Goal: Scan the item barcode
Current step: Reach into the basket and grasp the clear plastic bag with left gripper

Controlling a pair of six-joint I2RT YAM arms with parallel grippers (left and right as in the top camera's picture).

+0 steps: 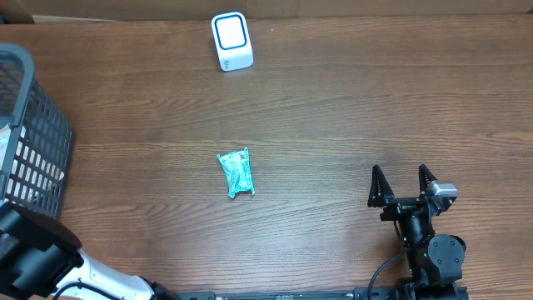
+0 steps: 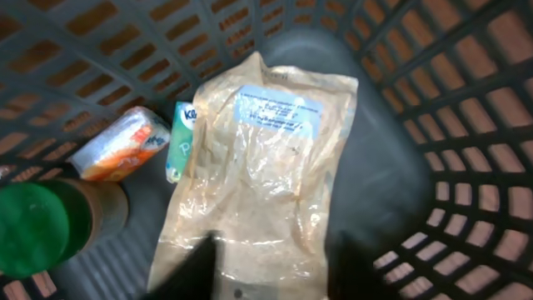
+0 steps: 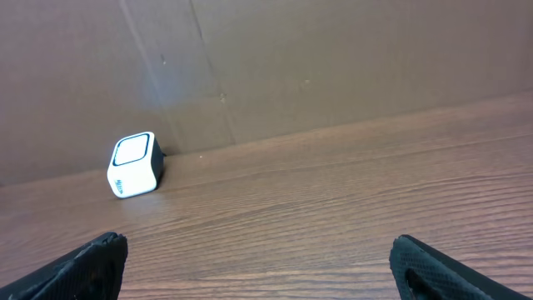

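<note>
Wood-grain table [image 1: 350,108], cardboard wall [image 3: 333,58] behind. Mid-table lies teal packet [image 1: 236,172]; white scanner [image 1: 231,41] at far edge. R gripper [image 1: 403,179] spread wide, empty. L gripper [image 2: 271,262] parted over tan pouch [image 2: 258,167] in basket [image 1: 33,125].

Wooden table [image 1: 333,125], dark plastic basket [image 1: 42,133] (slatted sides), cardboard backdrop [image 3: 333,58]

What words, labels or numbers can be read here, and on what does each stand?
"K": blue letter, probably, on the green-and-white packet in the dark plastic basket; rest unreadable.
Too blurred: the print on the pale blue label of the clear tan plastic pouch.
Too blurred: blue lettering on the orange-and-white packet.
Too small: print on the teal crinkled wrapper on the wooden table.
Too small: dark marks on the white cube scanner.
</note>
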